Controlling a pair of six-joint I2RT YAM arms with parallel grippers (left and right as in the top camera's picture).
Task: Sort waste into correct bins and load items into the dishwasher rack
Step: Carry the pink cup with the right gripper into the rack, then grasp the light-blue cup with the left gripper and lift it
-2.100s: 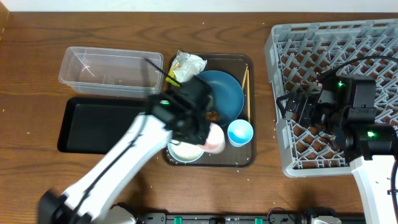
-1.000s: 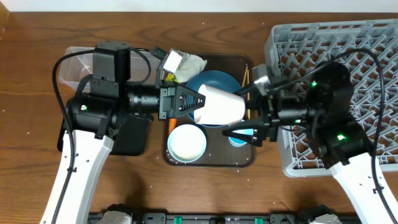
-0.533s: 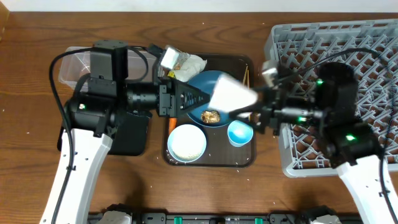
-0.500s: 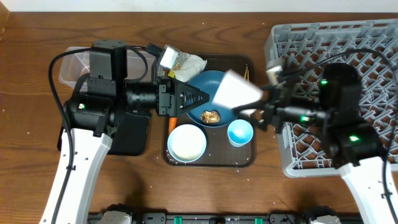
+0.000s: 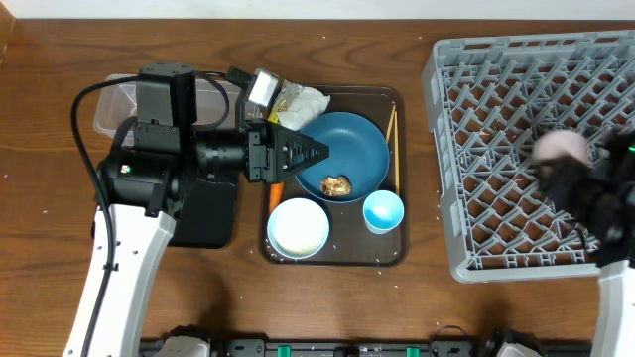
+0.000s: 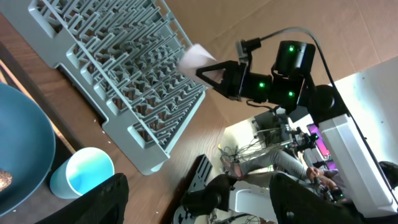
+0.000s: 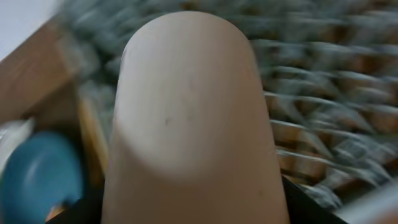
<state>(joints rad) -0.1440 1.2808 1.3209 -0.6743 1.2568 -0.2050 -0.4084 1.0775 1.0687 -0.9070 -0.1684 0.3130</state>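
Two claws over dark wood table (image 5: 60, 59): left claw (image 5: 314, 154) spread; right claw (image 6: 210, 70) pinched pink cup (image 7: 193, 124) above rack (image 5: 496, 99).

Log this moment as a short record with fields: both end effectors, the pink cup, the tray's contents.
left end effector: open, empty, over the tray's left side
right end effector: shut on pink cup
pink cup: held above the dishwasher rack, not set down
brown tray: holds dark-blue bowl, white bowl, light-blue cup, chopsticks; wrapper at its far left corner
dark-blue bowl: brown food lump inside
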